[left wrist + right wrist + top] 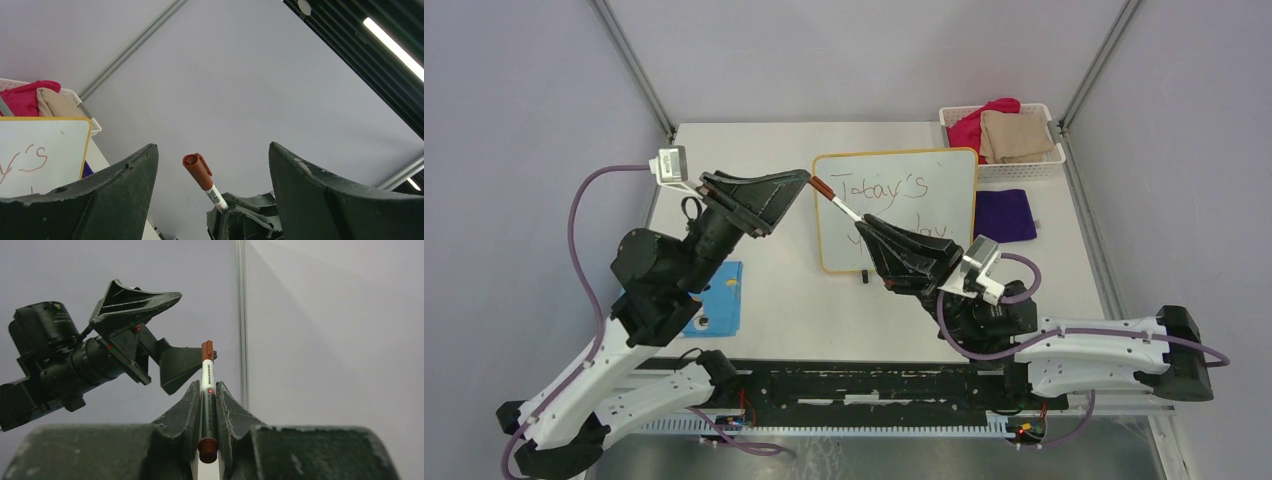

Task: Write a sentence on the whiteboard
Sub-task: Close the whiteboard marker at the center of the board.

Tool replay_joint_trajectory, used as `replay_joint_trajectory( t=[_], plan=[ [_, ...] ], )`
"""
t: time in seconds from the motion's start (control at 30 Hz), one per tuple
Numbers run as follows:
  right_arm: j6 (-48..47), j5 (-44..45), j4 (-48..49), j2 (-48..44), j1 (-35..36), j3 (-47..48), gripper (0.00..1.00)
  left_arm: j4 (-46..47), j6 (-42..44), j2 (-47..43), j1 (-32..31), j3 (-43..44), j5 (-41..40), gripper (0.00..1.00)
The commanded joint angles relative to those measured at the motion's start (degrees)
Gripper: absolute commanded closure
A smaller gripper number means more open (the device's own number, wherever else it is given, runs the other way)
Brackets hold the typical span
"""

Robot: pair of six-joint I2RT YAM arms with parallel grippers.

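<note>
The whiteboard [924, 215], glossy white with a yellow-orange frame, lies at the table's middle back; its corner also shows in the left wrist view [45, 145]. The sentence [882, 188] is thin reddish cursive: "Today's" on top, with the second line mostly hidden by my right gripper. My right gripper [865, 221] is shut on a white marker [207, 382] and holds it in the air over the board's left part. The marker's brown cap [197, 171] stands between the open fingers of my left gripper [212, 148], touching neither.
A white basket [1052, 160] with pink and tan cloths stands at the back right. A purple cloth [1006, 215] lies right of the board. A blue card [721, 292] lies under the left arm. A small black foot [865, 275] sticks out at the board's near edge.
</note>
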Motion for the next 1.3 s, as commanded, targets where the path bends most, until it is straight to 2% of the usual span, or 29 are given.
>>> replay_joint_trajectory(
  t=[0.0, 0.4, 0.8, 0.93, 1.07, 1.27],
  plan=[
    [3.0, -3.4, -0.2, -2.1, 0.0, -0.8, 1.0, 7.4, 2.0, 1.7, -0.2, -0.9, 6.4, 0.14],
    [3.1, -3.2, 1.0, -2.9, 0.0, -1.8, 1.0, 13.7, -4.1, 3.2, -0.2, -4.2, 11.2, 0.34],
    [3.2, -2.9, 1.0, -2.7, -0.1, -1.8, 1.0, 14.5, -6.0, 3.1, -0.2, -5.5, 11.0, 0.6],
    [3.2, -2.9, 0.8, -2.5, -0.1, -1.6, 1.0, 14.5, -6.3, 3.3, -0.2, -5.6, 11.3, 0.75],
    [3.1, -2.5, 0.8, -2.2, -0.2, -1.5, 1.0, 15.0, -7.1, 3.9, -0.2, -6.0, 12.1, 0.96],
    [2.7, -1.5, 1.1, -1.7, -0.2, -1.1, 1.0, 15.8, -9.9, 4.7, -0.2, -7.4, 13.3, 0.98]
  ],
)
